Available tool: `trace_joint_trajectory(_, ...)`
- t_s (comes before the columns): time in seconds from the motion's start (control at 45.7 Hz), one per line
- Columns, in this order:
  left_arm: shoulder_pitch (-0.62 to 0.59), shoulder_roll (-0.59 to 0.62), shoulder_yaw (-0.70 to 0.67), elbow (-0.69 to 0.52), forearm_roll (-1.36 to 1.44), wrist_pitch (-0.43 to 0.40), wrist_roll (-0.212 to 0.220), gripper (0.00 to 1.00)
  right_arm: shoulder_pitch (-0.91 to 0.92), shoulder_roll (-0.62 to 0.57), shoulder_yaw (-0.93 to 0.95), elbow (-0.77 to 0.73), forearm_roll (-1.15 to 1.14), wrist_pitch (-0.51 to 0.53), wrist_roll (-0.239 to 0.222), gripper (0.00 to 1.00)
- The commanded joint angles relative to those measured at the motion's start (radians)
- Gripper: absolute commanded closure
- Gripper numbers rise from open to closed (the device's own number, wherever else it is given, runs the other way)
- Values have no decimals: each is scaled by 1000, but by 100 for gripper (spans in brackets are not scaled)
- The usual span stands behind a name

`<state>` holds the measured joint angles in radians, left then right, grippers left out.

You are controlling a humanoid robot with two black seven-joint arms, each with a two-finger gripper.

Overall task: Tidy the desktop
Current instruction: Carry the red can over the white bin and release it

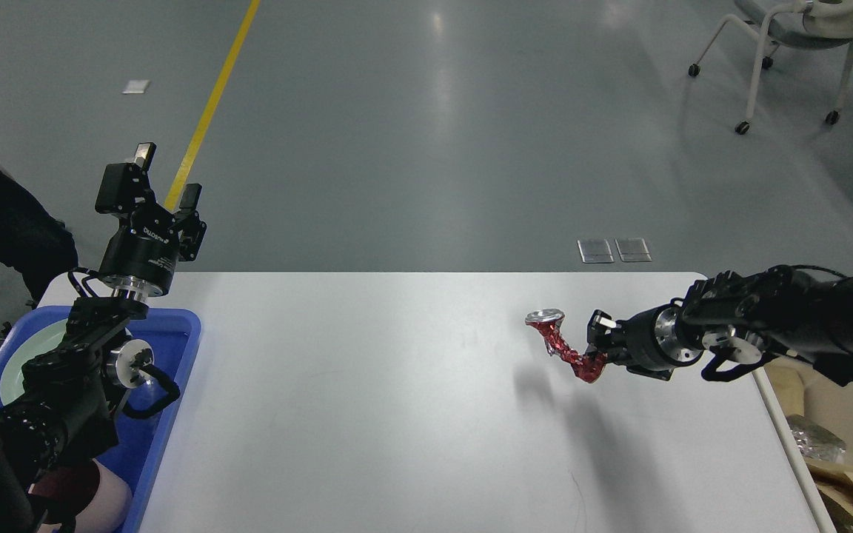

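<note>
The white desktop (367, 414) fills the lower middle of the head view. A crushed red can (561, 344) with a silver top hangs above its right half, casting a shadow on the surface below. My right gripper (595, 346) is shut on the can's lower end, reaching in from the right. My left gripper (152, 178) stands raised and open over the table's far left corner, with nothing between its fingers.
A blue tray (175, 370) holding a pale green plate (34, 355) sits at the left edge, under my left arm. A beige bin (834, 414) with scrap stands off the right edge. A person sits at far left, and a wheeled chair (789, 44) stands far right.
</note>
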<state>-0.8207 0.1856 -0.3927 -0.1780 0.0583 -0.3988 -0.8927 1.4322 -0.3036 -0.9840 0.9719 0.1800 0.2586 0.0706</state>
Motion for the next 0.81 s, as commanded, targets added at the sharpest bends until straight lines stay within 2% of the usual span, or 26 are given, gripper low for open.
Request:
trace_joint_trajectory(0.0, 0, 0, 0, 0, 0, 0, 0, 4, 124, -83, 8, 19, 1, 68, 0, 100)
trace_joint_trajectory(0.153, 0, 0, 0, 0, 0, 0, 0, 4, 281, -201, 45, 16, -5, 178, 0, 100)
trace_joint_trajectory(0.35, 0, 0, 0, 0, 0, 0, 0, 4, 281, -215, 38, -99, -10, 194, -5, 100)
trace_joint_trajectory(0.679, 0, 0, 0, 0, 0, 0, 0, 4, -143, -245, 51, -518, 18, 171, -8, 100)
trace_joint_trajectory(0.788, 0, 0, 0, 0, 0, 0, 0, 4, -278, -293, 82, -621, 67, 97, -8, 100)
